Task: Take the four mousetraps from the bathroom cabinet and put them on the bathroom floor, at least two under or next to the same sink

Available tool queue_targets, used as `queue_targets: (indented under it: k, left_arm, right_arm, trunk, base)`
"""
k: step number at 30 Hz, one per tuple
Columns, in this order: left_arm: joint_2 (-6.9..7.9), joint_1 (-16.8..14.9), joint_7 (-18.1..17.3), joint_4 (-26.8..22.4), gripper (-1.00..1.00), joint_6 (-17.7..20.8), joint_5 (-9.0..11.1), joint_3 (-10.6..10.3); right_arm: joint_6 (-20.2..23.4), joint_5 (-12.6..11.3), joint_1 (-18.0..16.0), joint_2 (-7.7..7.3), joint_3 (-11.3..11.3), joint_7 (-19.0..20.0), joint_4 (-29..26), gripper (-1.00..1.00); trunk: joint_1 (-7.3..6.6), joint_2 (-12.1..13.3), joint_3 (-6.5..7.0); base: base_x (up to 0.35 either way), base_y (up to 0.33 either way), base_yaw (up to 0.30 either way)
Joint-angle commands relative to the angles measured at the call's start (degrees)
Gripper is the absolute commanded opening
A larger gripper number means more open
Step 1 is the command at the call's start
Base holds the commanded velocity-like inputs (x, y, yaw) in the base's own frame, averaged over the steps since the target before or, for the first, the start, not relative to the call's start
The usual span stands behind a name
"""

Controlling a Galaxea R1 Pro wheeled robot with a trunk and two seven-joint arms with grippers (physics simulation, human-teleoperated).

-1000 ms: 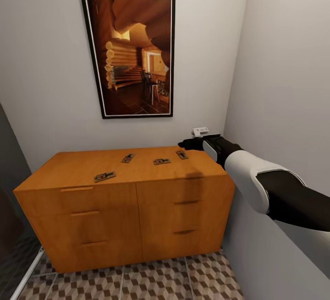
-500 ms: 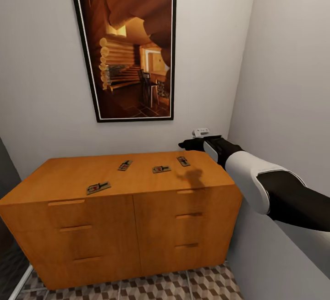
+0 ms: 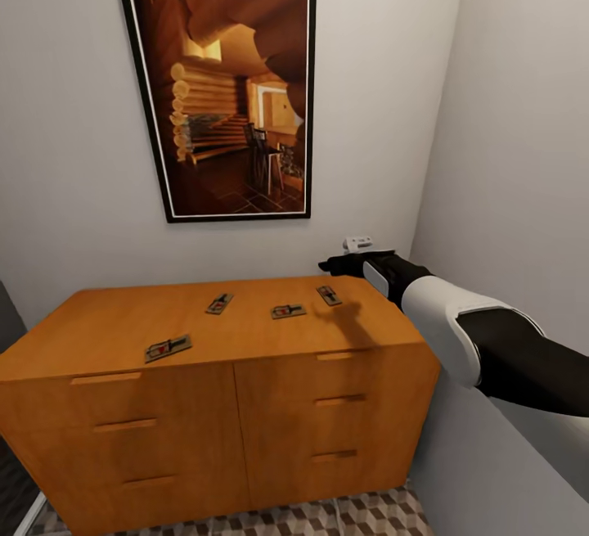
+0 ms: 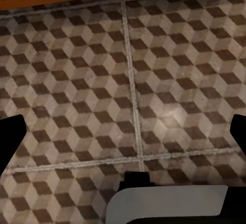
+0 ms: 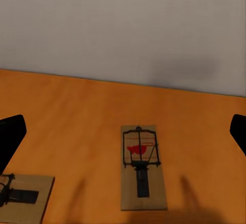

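My left gripper [image 4: 123, 131] hangs low with its jaws spread wide, nothing between them, facing the bathroom floor [image 4: 169, 80] just in front of the cabinet base.

The cabinet [image 3: 221, 405] stands ahead with all four mousetraps flat on its top: one near the front left [image 3: 168, 348], one further back [image 3: 218, 303], one mid-top [image 3: 288, 310], and the rightmost mousetrap [image 3: 329, 295] near the back wall.

My right gripper [image 3: 331, 262] hovers above the back right of the top, apart from the wood, jaws wide and empty.

In the right wrist view the rightmost mousetrap [image 5: 142, 166] lies below and between my fingers, long axis running along my reach. Judgement: the right arm is nearer; descend, straddling the short sides.
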Motion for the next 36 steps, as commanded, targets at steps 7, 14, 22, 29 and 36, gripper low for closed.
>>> queue_targets:
  k: [7, 14, 22, 29, 36]
  left_arm:
    - [0.01, 0.0, 0.3, -0.1, 1.00, 0.0, 0.0, -0.1]
    - [0.01, 0.0, 0.3, -0.1, 1.00, -0.1, 0.0, -0.1]
    - [0.01, 0.0, 0.3, -0.1, 1.00, -0.1, 0.0, -0.1]
    - [0.01, 0.0, 0.3, -0.1, 1.00, 0.0, 0.0, -0.1]
    - [0.01, 0.1, 0.3, -0.1, 1.00, -0.1, 0.0, -0.2]
  right_arm:
    - [0.4, -0.2, 0.0, -0.02, 0.4, 0.5, 0.1, 1.00]
    - [0.4, -0.2, 0.0, -0.11, 0.4, 0.6, 0.1, 1.00]
    - [0.4, -0.2, 0.0, -0.11, 0.4, 0.7, 0.1, 1.00]
    - [0.4, -0.2, 0.1, -0.17, 0.4, 0.7, 0.1, 1.00]
    - [0.3, -0.2, 0.2, -0.12, 0.4, 0.7, 0.1, 1.00]
  trunk:
    - [0.01, 0.0, -0.25]
    - [0.01, 0.0, -0.67]
    - [0.01, 0.0, -1.21]
    - [0.01, 0.0, -1.70]
    - [0.01, 0.0, -2.03]
  base:
    - [0.078, 0.000, 0.000]
    - [0.074, 0.000, 0.000]
    - [0.073, 0.000, 0.000]
    - [0.044, 0.000, 0.000]
    - [0.009, 0.000, 0.000]
